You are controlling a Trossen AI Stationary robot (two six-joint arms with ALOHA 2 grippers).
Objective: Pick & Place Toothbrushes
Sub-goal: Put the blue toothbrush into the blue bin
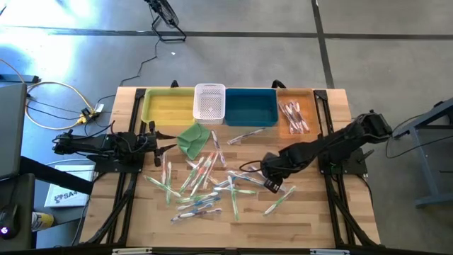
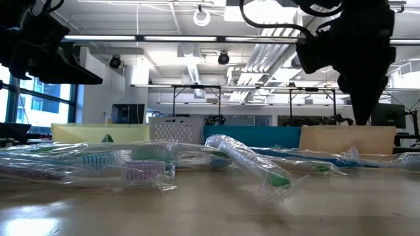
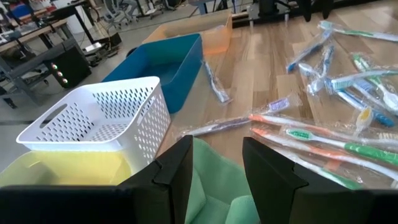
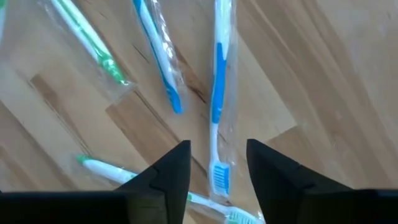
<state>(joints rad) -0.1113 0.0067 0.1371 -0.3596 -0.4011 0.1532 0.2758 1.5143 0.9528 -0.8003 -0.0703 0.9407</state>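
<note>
**Right claw hangs open over scattered toothbrushes**

The right gripper point(image 1: 272, 183) hovers above the middle of the wooden table point(image 1: 304, 219), its two dark fingers point(image 4: 171, 171) spread apart with nothing between them. Directly under the gap lies a blue-and-white toothbrush point(image 4: 217, 112) in a clear wrapper, bristle end nearest the fingers, flat on the boards. Another blue one point(image 4: 158, 56) and a green one point(image 4: 87, 34) lie just beside it, each in its own wrapper.

The rest of the toothbrushes point(image 1: 202, 188) lie loose in a heap across the centre of the table, green, orange and blue handles crossing one another. A few more point(image 1: 294, 117) already lie inside the orange bin point(image 1: 311, 95) at the right end of the back row. Next to it stand a blue bin point(image 1: 251, 106), a white perforated basket point(image 1: 209, 103) and a yellow bin point(image 1: 166, 106).

The left gripper point(image 1: 166, 150) waits at the left side of the table, near the yellow bin, its fingers point(image 3: 171, 171) apart and empty. A folded green cloth point(image 1: 194, 138) lies just in front of it, touching the edge of the toothbrush heap.

From table height, wrapped toothbrushes point(image 2: 249, 160) fill the foreground, with the bins in a row behind them.
</note>
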